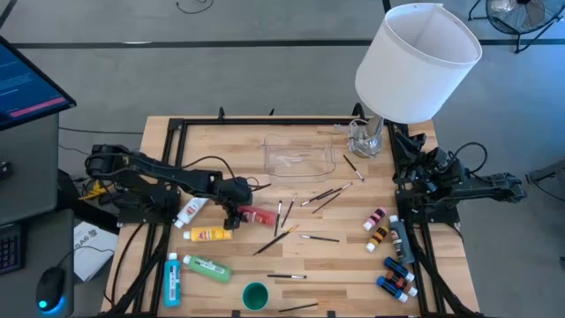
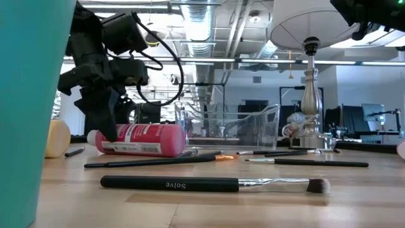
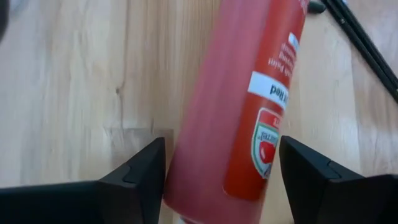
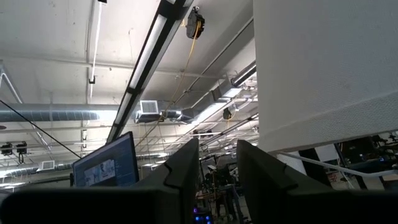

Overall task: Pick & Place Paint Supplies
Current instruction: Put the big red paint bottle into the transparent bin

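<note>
Straddling the red bottle [image 3: 239, 106], left gripper [image 3: 221, 171] jaws wide, not gripping; tray [image 1: 298, 152] at twelve o'clock empty, everything left.

The wooden table [image 1: 344, 265] carried a clear tray [image 1: 298, 155], a lamp [image 1: 366, 137], a red bottle [image 1: 257, 215], a yellow bottle [image 1: 209, 234], a green bottle [image 1: 207, 268], a blue bottle [image 1: 172, 280], scattered brushes [image 1: 320, 238], a green cup [image 1: 255, 296] and small bottles [image 1: 393, 265] near the right edge.
</note>
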`<state>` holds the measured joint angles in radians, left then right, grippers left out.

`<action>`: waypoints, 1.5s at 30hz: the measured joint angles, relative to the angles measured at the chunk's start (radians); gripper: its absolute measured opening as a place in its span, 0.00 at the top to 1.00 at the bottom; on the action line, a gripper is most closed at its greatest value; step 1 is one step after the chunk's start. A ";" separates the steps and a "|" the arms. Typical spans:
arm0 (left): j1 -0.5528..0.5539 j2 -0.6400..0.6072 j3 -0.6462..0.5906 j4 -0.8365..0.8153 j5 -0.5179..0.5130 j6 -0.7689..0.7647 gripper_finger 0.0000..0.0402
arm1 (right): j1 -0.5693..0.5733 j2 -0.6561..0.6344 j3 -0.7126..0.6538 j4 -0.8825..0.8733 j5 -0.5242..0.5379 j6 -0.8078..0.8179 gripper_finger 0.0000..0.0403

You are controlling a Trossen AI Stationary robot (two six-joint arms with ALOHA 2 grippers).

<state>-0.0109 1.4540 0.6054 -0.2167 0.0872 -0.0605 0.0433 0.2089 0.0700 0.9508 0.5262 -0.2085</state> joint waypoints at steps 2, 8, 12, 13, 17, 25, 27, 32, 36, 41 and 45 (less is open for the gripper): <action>0.000 0.000 -0.022 -0.001 0.000 -0.023 0.49 | 0.000 0.000 0.000 -0.001 0.000 0.000 0.75; -0.002 -0.005 -0.098 0.110 0.000 -0.055 0.49 | 0.000 0.000 0.000 -0.003 0.000 0.000 0.75; -0.002 -0.009 -0.117 0.192 -0.001 -0.055 0.51 | 0.000 0.000 0.000 -0.015 0.000 0.000 0.75; -0.002 -0.009 -0.118 0.203 -0.001 -0.053 0.51 | 0.000 0.000 0.000 -0.019 0.000 0.000 0.75; -0.002 -0.007 -0.119 0.224 0.000 -0.052 0.52 | 0.000 0.000 0.052 -0.163 0.000 0.043 0.74; -0.002 -0.006 -0.120 0.229 0.001 -0.052 0.56 | 0.001 0.118 0.288 -0.738 -0.003 0.238 0.64; -0.002 -0.006 -0.120 0.230 0.001 -0.053 0.58 | 0.001 0.184 0.320 -0.777 -0.004 0.261 0.60; -0.002 -0.007 -0.120 0.230 0.001 -0.080 0.65 | 0.002 0.343 0.388 -0.791 -0.008 0.299 0.50; -0.016 -0.008 -0.119 0.233 -0.001 -0.102 0.65 | 0.002 0.492 0.458 -0.788 -0.092 0.315 0.44; -0.041 -0.007 -0.105 0.232 -0.009 -0.105 0.64 | 0.003 0.684 0.549 -0.800 -0.225 0.316 0.43; -0.056 -0.007 -0.077 0.238 -0.018 -0.105 0.65 | 0.003 0.836 0.649 -0.882 -0.246 0.322 0.44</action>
<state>-0.0668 1.4467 0.5288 0.0208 0.0690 -0.1654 0.0462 1.0447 0.7189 0.0692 0.2803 0.1132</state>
